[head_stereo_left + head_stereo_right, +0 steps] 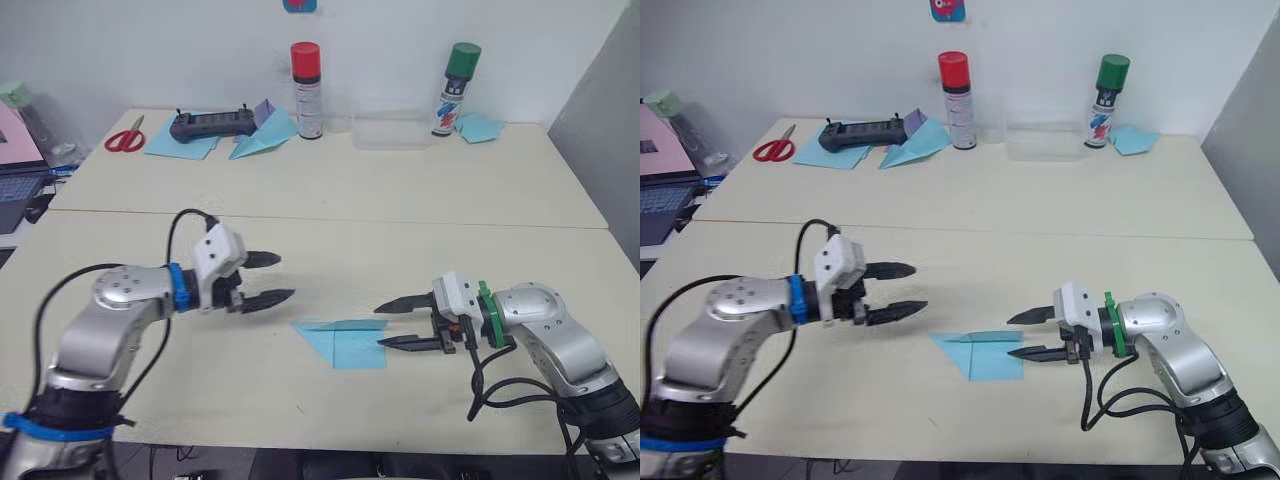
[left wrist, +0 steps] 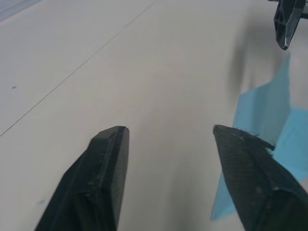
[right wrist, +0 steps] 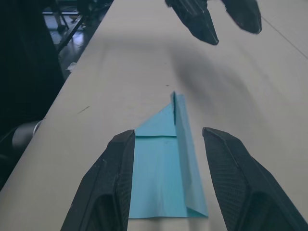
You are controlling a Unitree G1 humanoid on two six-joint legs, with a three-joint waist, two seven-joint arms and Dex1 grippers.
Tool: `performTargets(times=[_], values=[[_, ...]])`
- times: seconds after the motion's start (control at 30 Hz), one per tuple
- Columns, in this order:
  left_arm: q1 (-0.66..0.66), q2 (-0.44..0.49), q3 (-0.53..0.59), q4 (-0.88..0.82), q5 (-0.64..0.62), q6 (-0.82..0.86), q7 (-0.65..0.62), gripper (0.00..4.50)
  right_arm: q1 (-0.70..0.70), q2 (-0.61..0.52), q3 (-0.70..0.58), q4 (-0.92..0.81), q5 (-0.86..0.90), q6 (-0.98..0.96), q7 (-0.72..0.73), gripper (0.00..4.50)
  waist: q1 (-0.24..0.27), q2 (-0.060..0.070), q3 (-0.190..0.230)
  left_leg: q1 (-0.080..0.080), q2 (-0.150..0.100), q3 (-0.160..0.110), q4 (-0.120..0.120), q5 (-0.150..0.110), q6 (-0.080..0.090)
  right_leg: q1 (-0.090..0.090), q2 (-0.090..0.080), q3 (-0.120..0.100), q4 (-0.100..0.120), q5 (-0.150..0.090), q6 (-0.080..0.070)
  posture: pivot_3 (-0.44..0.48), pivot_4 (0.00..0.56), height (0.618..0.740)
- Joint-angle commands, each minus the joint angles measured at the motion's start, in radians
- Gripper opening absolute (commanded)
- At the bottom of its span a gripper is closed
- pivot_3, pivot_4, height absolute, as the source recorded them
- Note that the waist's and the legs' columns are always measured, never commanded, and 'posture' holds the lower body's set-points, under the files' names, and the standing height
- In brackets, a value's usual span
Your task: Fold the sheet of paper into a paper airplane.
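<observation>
The setting is appearing to be a lab or office workspace: two plain beige tables (image 1: 420, 200) are standing against a white wall, with spray cans (image 1: 306, 90), scissors (image 1: 125, 137) and a black controller (image 1: 210, 124) lying at 12 o'clock, and a laptop (image 1: 15, 190) sitting at 9 o'clock.

Parted end effector (image 2: 171, 180) beside paper airplane (image 2: 269, 103)

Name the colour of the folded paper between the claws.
Light blue paper; the right wrist view shows it best.
</observation>
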Motion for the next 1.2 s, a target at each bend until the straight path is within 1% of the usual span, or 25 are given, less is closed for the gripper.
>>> performTargets(times=[0.03,0.13,0.23,0.37,0.5,0.6,0.87,1.03,1.2], values=[[-0.005,-0.045,-0.061,0.013,0.03,-0.035,0.017,1.98,-0.008,0.012,-0.016,-0.03,0.004,0.007,-0.029,2.29,-0.001,0.0,0.0,0.0,0.0,0.0,0.0,0.0,0.0,0.0,0.0,0.0,0.0,0.0,0.0,0.0,0.15,0.74],[0.014,-0.066,-0.119,0.01,0.044,-0.035,0.005,1.1,-0.004,0.016,-0.014,-0.044,0.003,0.022,-0.046,2.29,-0.001,0.0,0.0,0.0,0.0,0.0,0.0,0.0,0.0,0.0,0.0,0.0,0.0,0.0,0.0,0.0,0.15,0.74],[0.027,-0.072,-0.16,0.023,0.071,-0.055,0.0,0.08,0.012,0.004,-0.015,-0.06,-0.001,0.025,-0.048,2.29,-0.001,0.0,0.0,0.0,0.0,0.0,0.0,0.0,0.0,0.0,0.0,0.0,0.0,0.0,0.0,0.0,0.15,0.74],[0.028,-0.087,-0.2,0.065,0.106,-0.084,-0.006,0.03,0.059,-0.021,-0.014,-0.101,-0.005,0.022,-0.042,2.29,0.001,0.0,0.0,0.0,0.0,0.0,0.0,0.0,0.0,0.0,0.0,0.0,0.0,0.0,0.0,0.0,0.15,0.74],[0.041,-0.076,-0.232,0.072,0.128,-0.083,-0.027,0.03,0.091,-0.021,0.0,-0.135,-0.014,0.028,-0.057,2.29,0.0,0.0,0.0,0.0,0.0,0.0,0.0,0.0,0.0,0.0,0.0,0.0,0.0,0.0,0.0,0.0,0.15,0.74],[0.052,-0.066,-0.291,0.12,0.206,-0.118,-0.021,0.03,0.11,0.004,0.041,-0.106,-0.081,-0.019,-0.091,2.29,0.0,0.0,0.0,0.001,0.0,0.0,0.0,0.0,0.0,0.001,0.0,0.0,0.0,0.0,0.0,0.0,0.15,0.74],[0.058,-0.061,-0.312,0.152,0.248,-0.19,-0.043,0.03,0.098,0.022,0.086,-0.082,-0.165,-0.094,-0.108,2.29,0.0,0.001,-0.001,0.002,-0.001,0.0,0.0,0.0,0.0,0.003,0.0,0.0,-0.001,0.0,0.0,0.0,0.15,0.74],[0.037,-0.068,-0.301,0.173,0.232,-0.178,-0.055,0.03,0.08,0.023,0.154,-0.029,-0.279,-0.248,-0.098,2.29,0.0,0.001,-0.001,0.003,-0.001,0.0,0.0,0.0,0.0,0.004,0.0,0.0,-0.001,0.0,0.0,0.0,0.15,0.74],[0.028,-0.062,-0.307,0.178,0.234,-0.183,-0.079,0.03,0.043,0.053,0.193,0.045,-0.372,-0.379,-0.136,2.29,-0.001,0.001,-0.001,0.004,-0.001,0.0,0.0,0.0,0.0,0.004,0.0,0.0,-0.001,0.0,0.0,0.0,0.15,0.74]])
